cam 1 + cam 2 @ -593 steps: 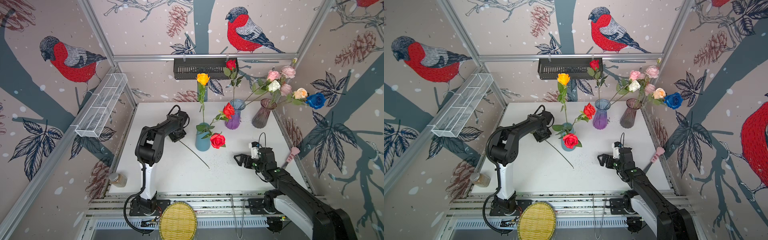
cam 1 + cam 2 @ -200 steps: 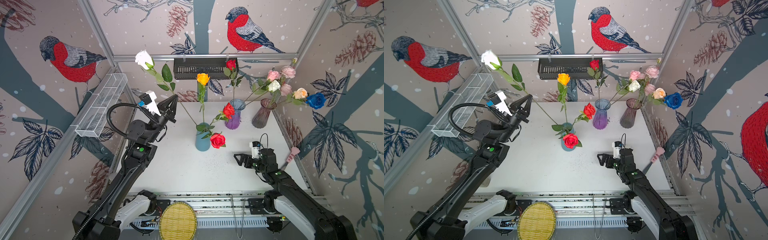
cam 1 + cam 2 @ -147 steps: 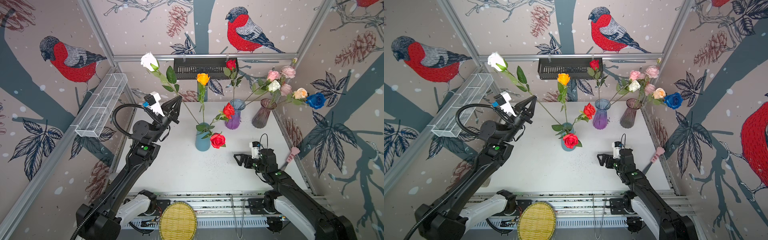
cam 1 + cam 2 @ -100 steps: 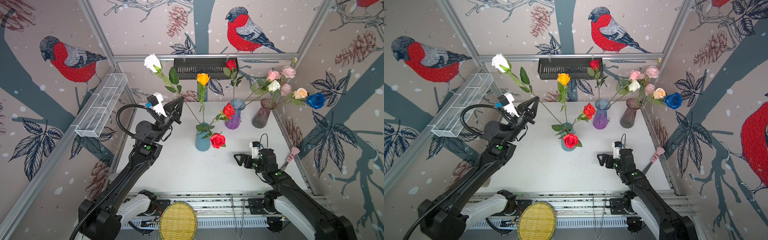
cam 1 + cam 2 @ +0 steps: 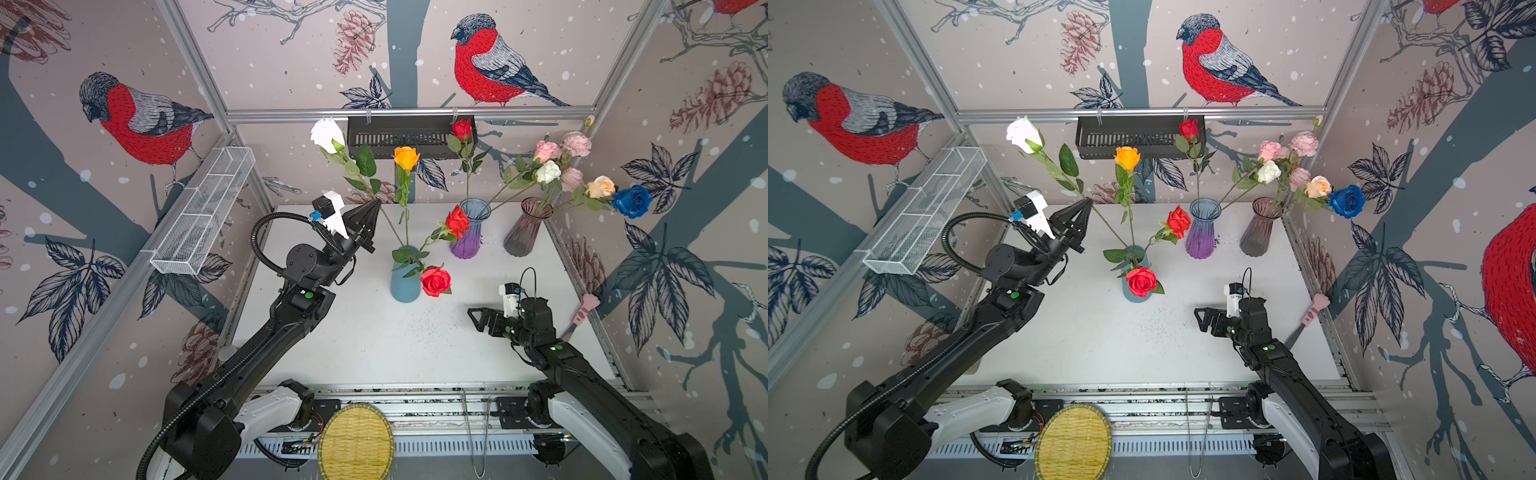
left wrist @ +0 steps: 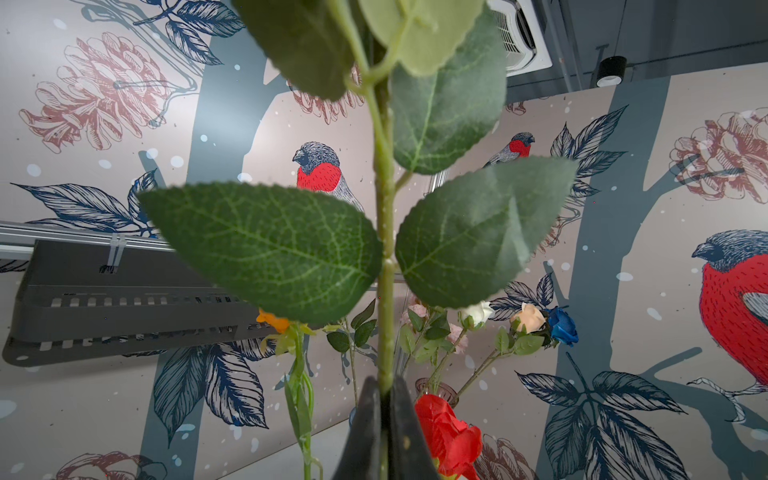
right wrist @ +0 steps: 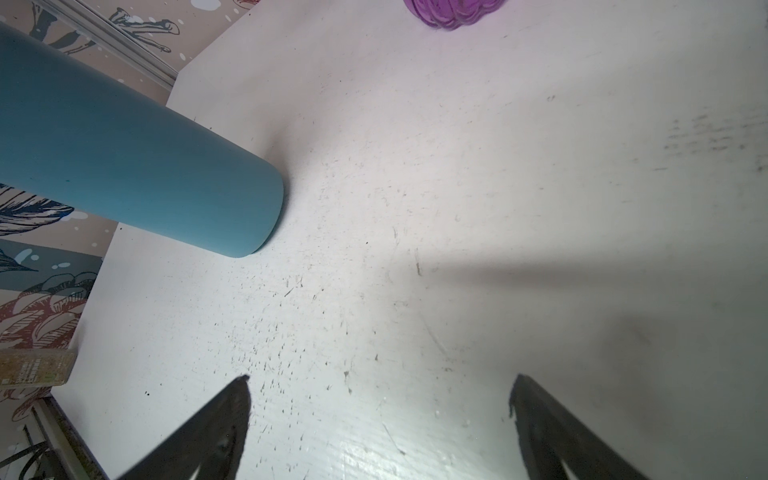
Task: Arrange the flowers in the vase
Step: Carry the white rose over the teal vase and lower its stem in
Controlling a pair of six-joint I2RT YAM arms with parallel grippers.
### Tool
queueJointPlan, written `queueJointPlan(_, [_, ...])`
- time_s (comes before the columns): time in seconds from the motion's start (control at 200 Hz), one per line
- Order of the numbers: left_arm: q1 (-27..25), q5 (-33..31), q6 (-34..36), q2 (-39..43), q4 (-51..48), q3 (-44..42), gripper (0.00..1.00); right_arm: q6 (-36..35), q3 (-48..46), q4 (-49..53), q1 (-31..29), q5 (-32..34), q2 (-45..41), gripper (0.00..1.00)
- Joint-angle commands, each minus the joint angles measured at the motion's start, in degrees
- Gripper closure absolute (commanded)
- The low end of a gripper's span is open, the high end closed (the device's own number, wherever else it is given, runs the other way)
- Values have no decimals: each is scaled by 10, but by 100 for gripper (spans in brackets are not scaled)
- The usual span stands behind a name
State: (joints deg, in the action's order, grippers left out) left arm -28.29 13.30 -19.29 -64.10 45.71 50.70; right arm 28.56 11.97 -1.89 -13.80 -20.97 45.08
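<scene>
The left gripper (image 5: 375, 204) pinches the white rose (image 5: 327, 135) mid-stem, bloom high, stem foot at the mouth of the blue vase (image 5: 405, 282) — the insertion step, I'd say. Next: ease it down, then release — the right gripper (image 5: 478, 318) hangs agape, empty.

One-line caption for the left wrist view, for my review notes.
Left gripper shut on a leafy green rose stem, its leaves filling the frame; other roses and a black wall basket behind.

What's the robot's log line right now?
left fingers: shut on white rose | stem end: at blue vase mouth | right fingers: open, empty
</scene>
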Motion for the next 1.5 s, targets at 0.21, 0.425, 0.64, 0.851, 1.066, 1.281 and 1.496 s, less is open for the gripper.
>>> queueJointPlan(0.21, [0, -16, 31, -17, 59, -2, 100, -1, -1, -13, 0, 0, -1, 2])
queueJointPlan(0.425, [0, -17, 17, -32, 78, 4, 100, -1, -1, -13, -1, 0, -1, 2])
queueJointPlan(0.64, [0, -14, 6, -43, 84, 6, 100, -1, -1, -13, -1, 1, -1, 2])
queueJointPlan(0.851, [0, -20, 0, -52, 100, -27, 100, -2, -1, -14, -1, 0, -1, 2])
queueJointPlan(1.066, [-2, -19, -32, -63, 125, -66, 100, -2, -1, -14, 0, -1, -2, 2])
queueJointPlan(1.281, [-11, -22, -43, -67, 133, -86, 98, -1, -2, -14, -1, -2, -4, 2])
queueJointPlan(1.496, [-11, -6, -62, -59, 96, -83, 42, -1, -2, -13, -1, -3, -5, 2])
